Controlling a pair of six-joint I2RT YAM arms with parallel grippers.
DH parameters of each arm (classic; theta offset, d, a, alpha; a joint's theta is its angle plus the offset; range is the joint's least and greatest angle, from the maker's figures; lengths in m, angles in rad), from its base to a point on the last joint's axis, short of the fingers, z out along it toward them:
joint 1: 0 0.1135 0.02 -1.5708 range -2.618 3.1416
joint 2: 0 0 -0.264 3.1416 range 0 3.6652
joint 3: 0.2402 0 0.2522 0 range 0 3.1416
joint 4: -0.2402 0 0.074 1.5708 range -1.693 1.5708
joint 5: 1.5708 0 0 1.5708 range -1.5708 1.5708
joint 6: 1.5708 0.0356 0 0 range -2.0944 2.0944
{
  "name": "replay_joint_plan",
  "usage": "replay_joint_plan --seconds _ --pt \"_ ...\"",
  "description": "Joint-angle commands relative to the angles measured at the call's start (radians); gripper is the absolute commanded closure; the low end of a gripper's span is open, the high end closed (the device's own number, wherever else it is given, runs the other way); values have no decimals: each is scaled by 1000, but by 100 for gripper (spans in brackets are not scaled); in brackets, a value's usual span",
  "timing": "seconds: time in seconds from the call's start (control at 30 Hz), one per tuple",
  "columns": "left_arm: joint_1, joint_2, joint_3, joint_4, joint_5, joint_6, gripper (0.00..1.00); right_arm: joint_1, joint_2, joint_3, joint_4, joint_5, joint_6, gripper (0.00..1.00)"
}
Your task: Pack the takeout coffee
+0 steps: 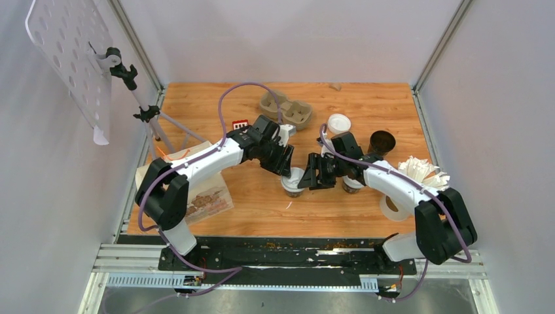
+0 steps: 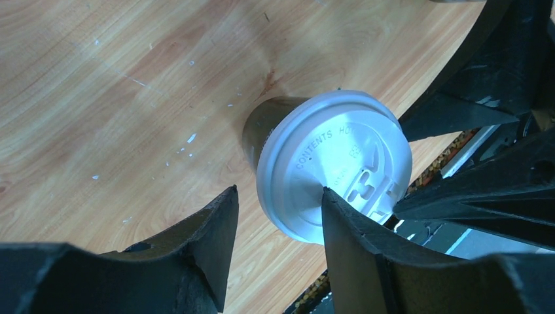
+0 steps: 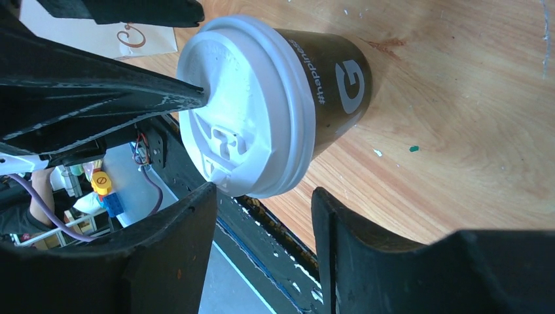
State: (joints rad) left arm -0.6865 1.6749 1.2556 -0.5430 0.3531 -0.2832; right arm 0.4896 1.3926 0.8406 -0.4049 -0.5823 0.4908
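- The takeout coffee cup stands upright on the wooden table, near the middle and between the two grippers. Its side is dark brown and a white lid sits on it.
- The left gripper hangs over this cup from the left. Its fingers are spread. One finger lies against the rim of the lid, and the other is apart from it, over bare wood. It does not pinch the cup.
- In the right wrist view, one fingertip of the left gripper touches the top of the lid.
- The right gripper faces the same cup from the other side. Its fingers are also spread, and the cup lies just beyond the gap between them, not clamped.
- A second cup stands just beside the right gripper, partly hidden under the right arm.
- An open dark cup stands further back on the right, and a loose white lid lies near it.
- The pulp tray lies at the far side of the table, well apart from the cups.
- The holder of white sticks is at the right edge, and a paper bag lies under the left arm.
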Motion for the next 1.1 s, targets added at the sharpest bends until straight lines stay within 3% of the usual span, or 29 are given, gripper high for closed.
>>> replay_joint_plan --seconds 0.0,0.33,1.07 --pt "4 13 30 1 22 39 43 -18 14 32 47 -47 -36 45" --pt "4 34 27 3 25 51 44 -59 19 24 75 -123 -45 39" --pt "8 49 25 -27 -34 65 45 -95 115 -43 153 -196 -84 59"
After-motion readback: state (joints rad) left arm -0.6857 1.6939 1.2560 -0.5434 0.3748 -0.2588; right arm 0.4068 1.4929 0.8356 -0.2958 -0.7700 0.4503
